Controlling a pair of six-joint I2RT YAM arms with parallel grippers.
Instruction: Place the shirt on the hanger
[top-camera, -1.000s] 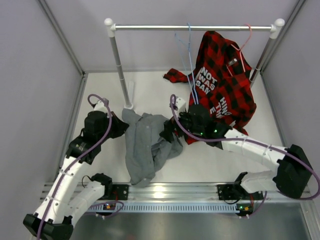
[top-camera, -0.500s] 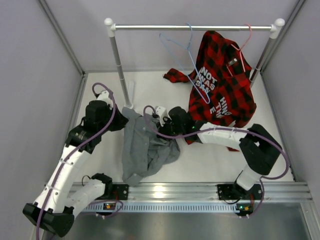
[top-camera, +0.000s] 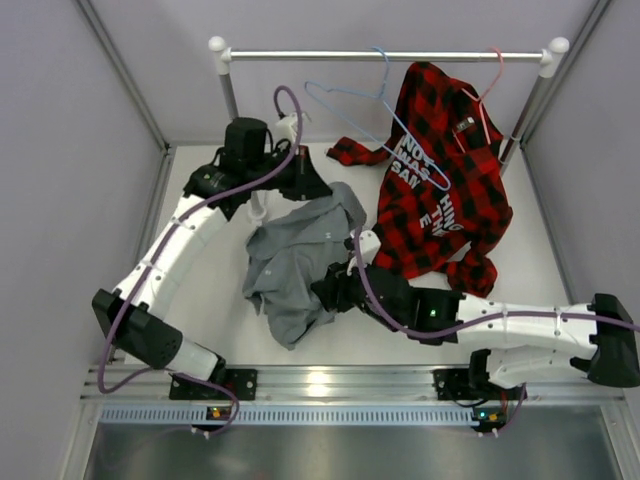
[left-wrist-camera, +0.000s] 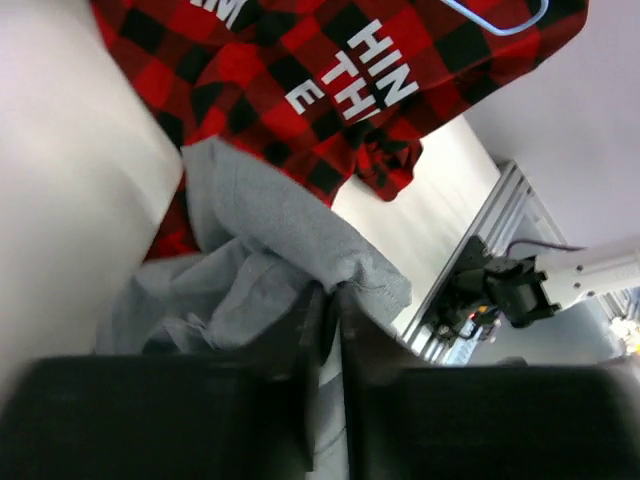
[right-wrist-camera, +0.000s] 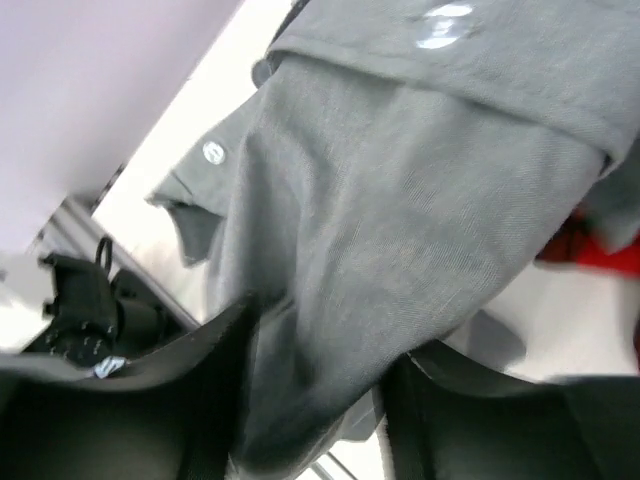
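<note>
1. Step in hand: I judge this to be the lift-and-spread stage. The shirt (top-camera: 295, 255) is not yet on the hanger (top-camera: 383, 85). It hangs crumpled above the table (top-camera: 230, 330) between the two arms, with its far edge raised higher.
2. Left gripper (top-camera: 312, 185): the fingers are clenched on a fold at the shirt's far edge, near the left post (top-camera: 240, 140) of the rack. The left wrist view shows grey cloth pinched between the closed tips.
3. Right gripper (top-camera: 330, 290): it sits at the near, lower part of the shirt. The right wrist view shows its fingers apart with grey cloth bunched between them. I cannot tell whether they clamp the cloth or only straddle it.
4. Hanger: it is hooked on the rail (top-camera: 400, 55) and hangs tilted and bare. It is beyond and to the right of the left gripper, just beside the plaid shirt (top-camera: 440, 190), which hangs from a pink hanger (top-camera: 490, 85).
5. Next move, as I judge it: confirm a firm hold on both sides, open up the collar or a shoulder, and carry it to one end of the hanger. The hanger hangs free on its hook, so a push may swing it or knock it off.
6. Surface: the table is flat and white, with an aluminium track (top-camera: 330, 385) along the near edge.
7. Room: plain grey walls (top-camera: 120, 100) close in on three sides. The rack posts stand inside the arms' working space.
</note>
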